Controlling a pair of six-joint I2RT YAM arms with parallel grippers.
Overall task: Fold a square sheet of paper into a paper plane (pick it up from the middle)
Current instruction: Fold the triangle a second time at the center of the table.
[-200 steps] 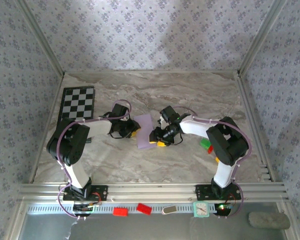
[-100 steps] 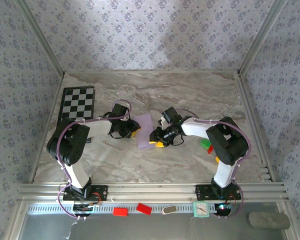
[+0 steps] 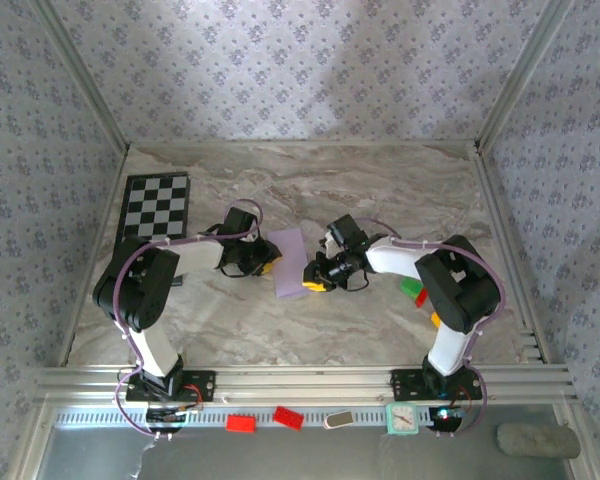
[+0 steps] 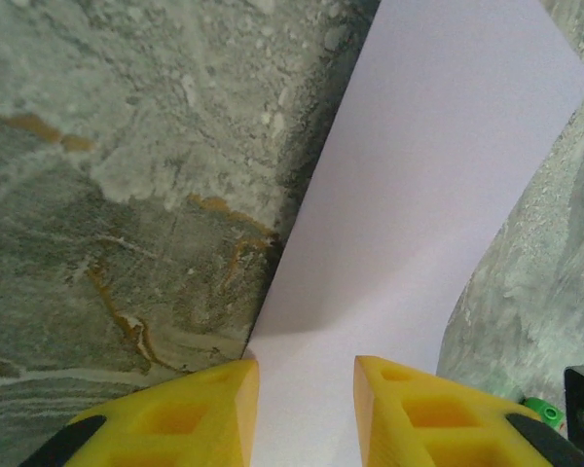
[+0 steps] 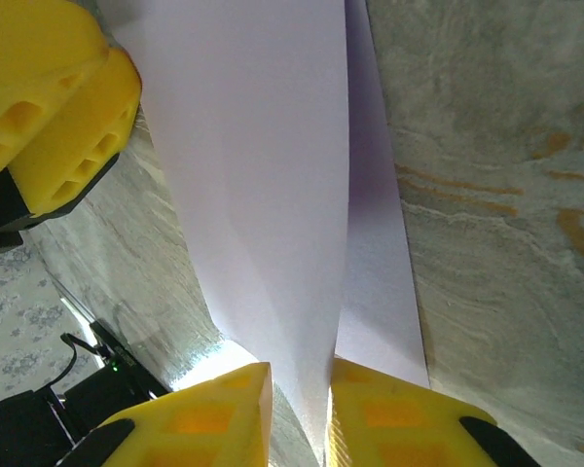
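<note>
Lying mid-surface between both arms, the square sheet of paper (image 3: 291, 264) is lifted along its right edge. The right tool (image 5: 299, 413) is closing on that raised edge, likely to fold it. The left tool (image 4: 300, 407) straddles the opposite edge, jaws narrowly apart, seemingly steadying it.

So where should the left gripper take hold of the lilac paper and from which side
Probably its near left edge, coming in from the left. In the left wrist view the sheet of paper runs between the left gripper fingers, edge toward them. The right gripper is closing on the opposite edge, where the sheet stands up in a fold, so a level approach along the marble table suits the thin edge.
</note>
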